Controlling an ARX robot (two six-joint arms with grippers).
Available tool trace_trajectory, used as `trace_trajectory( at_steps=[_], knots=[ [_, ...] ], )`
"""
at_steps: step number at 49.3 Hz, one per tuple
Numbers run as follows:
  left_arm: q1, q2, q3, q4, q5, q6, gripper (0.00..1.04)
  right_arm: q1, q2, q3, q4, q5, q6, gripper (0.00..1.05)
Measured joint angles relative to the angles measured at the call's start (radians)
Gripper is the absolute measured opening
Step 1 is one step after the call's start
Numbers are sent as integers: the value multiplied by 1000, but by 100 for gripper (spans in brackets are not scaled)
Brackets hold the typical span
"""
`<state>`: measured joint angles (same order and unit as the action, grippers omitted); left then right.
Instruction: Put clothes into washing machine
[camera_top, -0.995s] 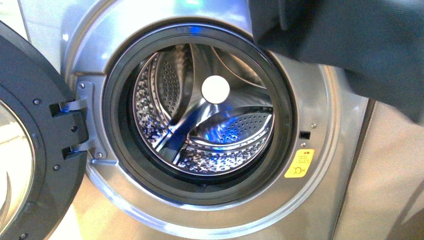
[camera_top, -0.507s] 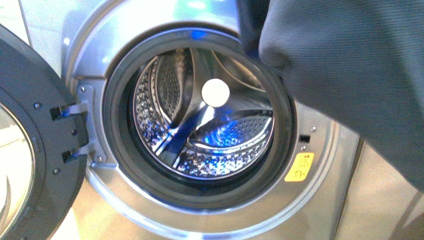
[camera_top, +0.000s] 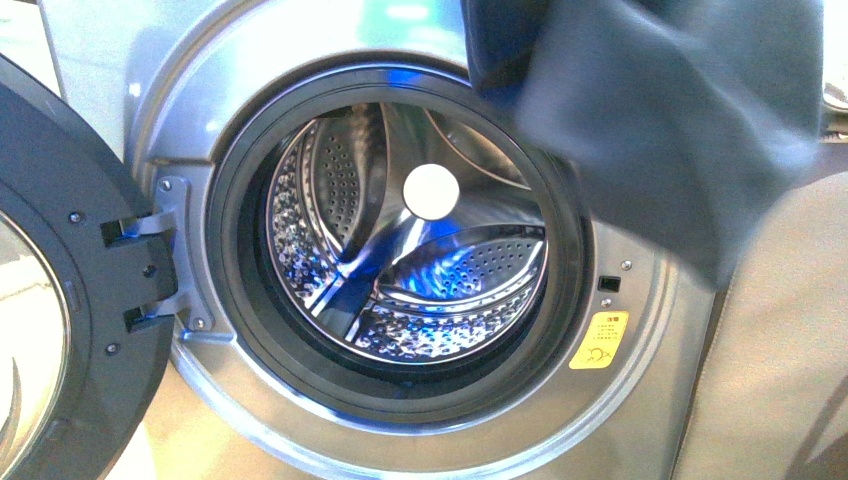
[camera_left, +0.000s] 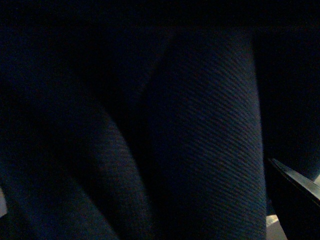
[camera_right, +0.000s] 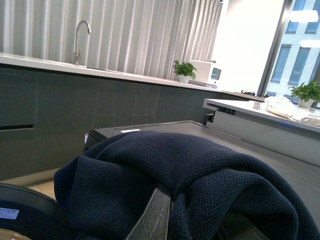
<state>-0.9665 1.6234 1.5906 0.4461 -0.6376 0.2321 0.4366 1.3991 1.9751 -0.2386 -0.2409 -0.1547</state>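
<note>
Navy-blue fabric, the clothes (camera_top: 660, 120), hangs in the upper right of the front view. It is outside the washing machine (camera_top: 640, 420). Its lower edge overlaps the upper right arc of the dark rubber gasket (camera_top: 240, 300) and part of the silver-grey front panel beside it. No part of the garment lies inside the perforated steel drum (camera_top: 450, 290).

Front view, machine condition:
- The door (camera_top: 90, 330) is swung open to the left and held by its hinge (camera_top: 150, 270).
- The porthole is unobstructed except at its upper right.
- A white round disc (camera_top: 431, 191) sits at the centre of the drum's rear wall.
- A yellow sticker (camera_top: 599, 340) is fixed on the panel at the lower right of the opening, just below a small dark latch slot (camera_top: 609, 283).
- Neither arm shows in this view.

Right wrist view: the garment is heaped over the right gripper (camera_right: 190, 225). One grey metal finger (camera_right: 156, 216) emerges from under the cloth, with knitted folds lying on both sides of it. The cloth covers the gap between the jaws, so it cannot be determined whether they are clamped on it. Behind the garment stand a long dark kitchen counter (camera_right: 100, 100) with a tap (camera_right: 80, 35), a potted plant (camera_right: 184, 70) and a window (camera_right: 300, 50).

Left wrist view: the picture is dark. The left gripper's opening cannot be determined.
</note>
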Motion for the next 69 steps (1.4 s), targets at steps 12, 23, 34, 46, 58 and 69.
trace_trajectory(
  at_steps=[12,23,34,46,58,69],
  knots=[
    [-9,80,94,-48,-61,-46,98,0,0,0,0,4,0,6],
    [29,122,150,-81,-98,-132,98,0,0,0,0,3,0,6],
    [71,133,142,-27,-122,-171,95,0,0,0,0,3,0,6],
    [86,112,69,64,-138,-167,53,0,0,0,0,3,0,6],
    [80,10,-75,95,-109,-156,11,0,0,0,0,0,0,6],
    [82,-78,-182,128,-87,-124,6,0,0,0,0,-5,0,24]
  ],
)
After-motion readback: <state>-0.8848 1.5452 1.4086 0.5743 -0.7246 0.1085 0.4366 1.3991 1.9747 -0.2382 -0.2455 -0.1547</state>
